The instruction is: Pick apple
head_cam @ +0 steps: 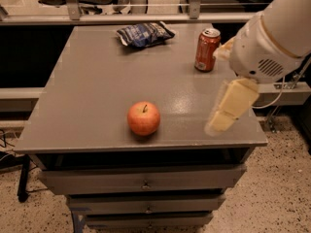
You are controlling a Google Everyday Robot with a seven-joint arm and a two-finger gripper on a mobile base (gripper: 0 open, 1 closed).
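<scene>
A round orange-red apple (144,118) is seen resting on a flat grey rectangular desk (87,91), close to the front edge and roughly midway between the front corners. Its skin is smooth and glossy, with a paler orange patch on the upper left side and deeper red towards the right. A short dark stem is set in a shallow dimple at the top, and the fruit stands upright with a small shadow beneath it. Nothing is touching it.

The gripper (215,91), carried on a bulky white plastic arm (272,38), is placed above the right side of the desk near the front right corner, well apart from the apple. Its cream-coloured fingers (233,101) are spread apart and released, with nothing held between them. One finger is angled down towards the front edge, and the other is seen just beside the can.

A red-orange cylindrical soda can (207,49) is stood upright near the right edge, towards the back right corner. A crinkled dark blue snack bag (144,34) is laid flat by the back edge, about midway along it. Grey metal drawers (146,181) are stacked below the desk top, and a speckled floor (286,188) is seen beneath.
</scene>
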